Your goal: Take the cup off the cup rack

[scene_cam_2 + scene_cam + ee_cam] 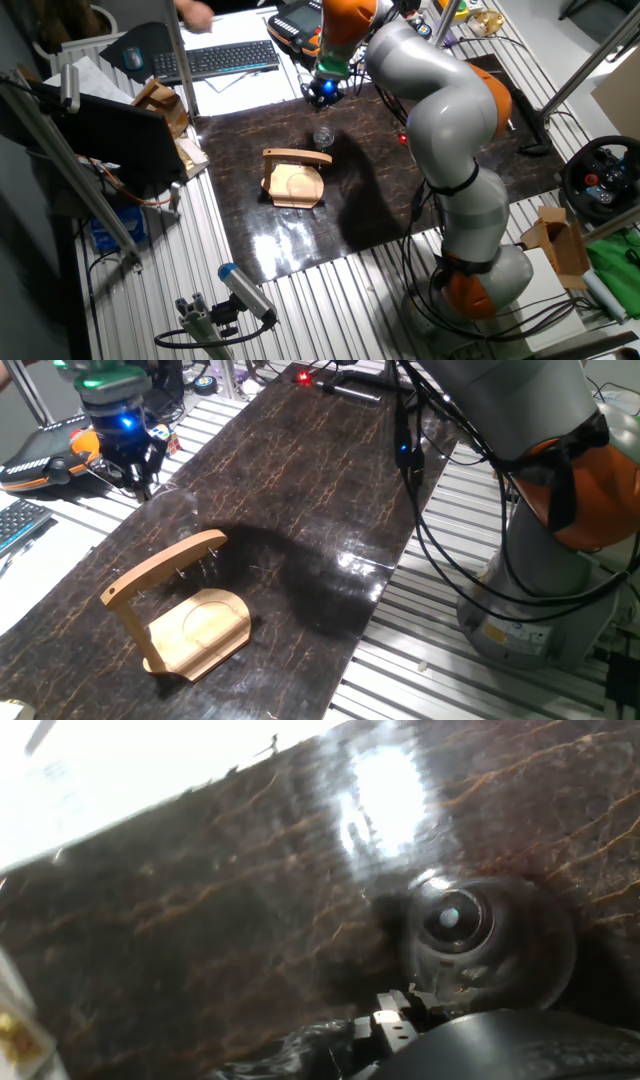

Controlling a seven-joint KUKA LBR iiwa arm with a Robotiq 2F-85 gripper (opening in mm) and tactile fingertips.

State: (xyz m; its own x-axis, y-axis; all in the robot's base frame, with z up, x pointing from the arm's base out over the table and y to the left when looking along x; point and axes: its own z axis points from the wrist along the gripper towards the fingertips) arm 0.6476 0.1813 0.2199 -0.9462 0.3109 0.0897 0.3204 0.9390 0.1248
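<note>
fingers sat low at the bottom edge of the hand view, dark and blurred; whether they were wide or narrow could not be told. the gripper (138,472) hung above the dark marbled table (300,480), close over the cup (487,935). the cup showed there as a clear round shape seen from above, standing on the table, apparently not gripped. in the other fixed view the cup (323,136) stood just beyond the tip of the rack's slanted arm, apart from it. the cup rack (182,603) stood nearer the front, pegs bare. judged: cup already off, no longer held, gripper shut.
</note>
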